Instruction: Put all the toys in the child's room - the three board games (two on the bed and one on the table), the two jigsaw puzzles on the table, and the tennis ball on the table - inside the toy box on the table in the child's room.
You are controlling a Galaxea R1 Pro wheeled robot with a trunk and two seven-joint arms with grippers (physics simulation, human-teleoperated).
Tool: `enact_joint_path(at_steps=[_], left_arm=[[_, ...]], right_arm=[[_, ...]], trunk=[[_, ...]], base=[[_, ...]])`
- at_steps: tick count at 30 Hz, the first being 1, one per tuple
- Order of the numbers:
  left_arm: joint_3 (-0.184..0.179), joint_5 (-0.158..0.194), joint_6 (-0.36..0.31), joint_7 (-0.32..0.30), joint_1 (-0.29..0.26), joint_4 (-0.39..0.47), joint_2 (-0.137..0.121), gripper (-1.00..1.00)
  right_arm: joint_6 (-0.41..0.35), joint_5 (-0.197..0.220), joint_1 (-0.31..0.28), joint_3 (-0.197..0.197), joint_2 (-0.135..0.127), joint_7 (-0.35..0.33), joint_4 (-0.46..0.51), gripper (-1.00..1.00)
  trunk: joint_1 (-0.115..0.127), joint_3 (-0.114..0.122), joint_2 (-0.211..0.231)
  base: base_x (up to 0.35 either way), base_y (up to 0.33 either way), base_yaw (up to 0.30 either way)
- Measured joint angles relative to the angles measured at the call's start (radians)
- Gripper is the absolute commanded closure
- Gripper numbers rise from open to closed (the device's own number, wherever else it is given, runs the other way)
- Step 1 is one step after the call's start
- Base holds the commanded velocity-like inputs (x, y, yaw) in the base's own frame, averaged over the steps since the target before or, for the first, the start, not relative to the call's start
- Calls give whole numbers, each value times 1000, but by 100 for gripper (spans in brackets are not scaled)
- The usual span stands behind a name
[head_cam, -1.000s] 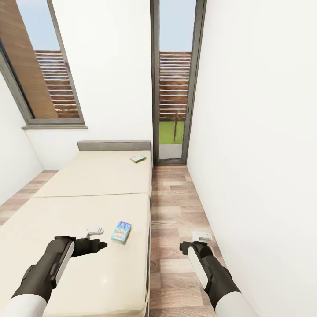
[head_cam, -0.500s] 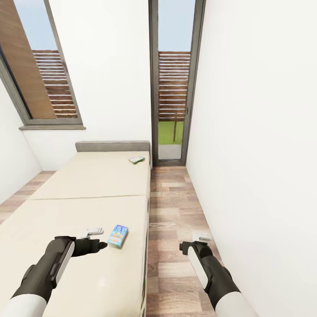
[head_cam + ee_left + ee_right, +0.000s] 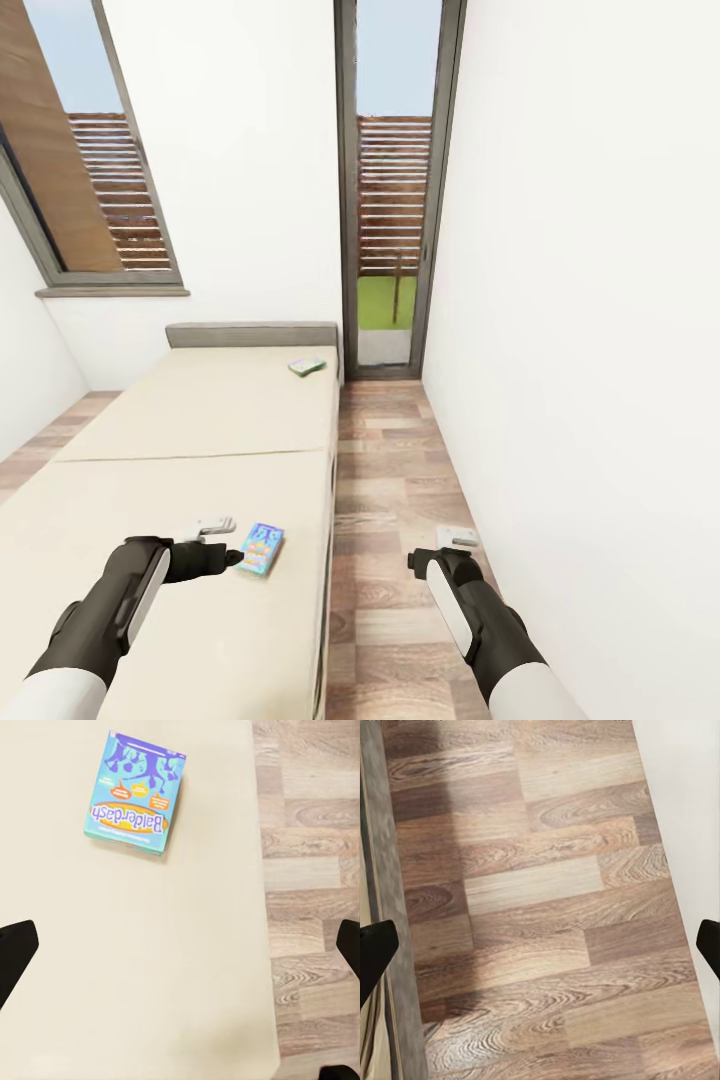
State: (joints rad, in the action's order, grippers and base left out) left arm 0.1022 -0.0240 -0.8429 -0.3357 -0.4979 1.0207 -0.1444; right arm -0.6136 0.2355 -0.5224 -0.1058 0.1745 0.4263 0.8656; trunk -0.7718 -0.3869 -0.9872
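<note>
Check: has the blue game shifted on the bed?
No. The blue game lies as near the bed edge as before; the whole view shifted, so the camera moved.

A narrow white-walled room in daylight.
A wood-plank floor (image 3: 385, 470) is seen at 6 o'clock, a tall glass door (image 3: 392, 190) at 12, a slanted window (image 3: 80, 150) at 10.

wood-plank floor (image 3: 390, 480) | glass door (image 3: 392, 200), slatted fence (image 3: 392, 190) outside | window (image 3: 85, 160)
</note>
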Motion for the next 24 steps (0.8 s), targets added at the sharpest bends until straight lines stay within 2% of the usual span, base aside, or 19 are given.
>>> enact_joint_path(at_steps=[8,24], left_arm=[[0,-1,0,1,0,0,0,-100],[0,-2,0,2,0,0,1,-100]], right_arm=[[0,0,0,0,0,0,0,-100],[1,0,0,0,0,0,0,-100]], trunk=[[0,0,0],[0,0,0]], base=[[95,-77,0],[13,-99,0]])
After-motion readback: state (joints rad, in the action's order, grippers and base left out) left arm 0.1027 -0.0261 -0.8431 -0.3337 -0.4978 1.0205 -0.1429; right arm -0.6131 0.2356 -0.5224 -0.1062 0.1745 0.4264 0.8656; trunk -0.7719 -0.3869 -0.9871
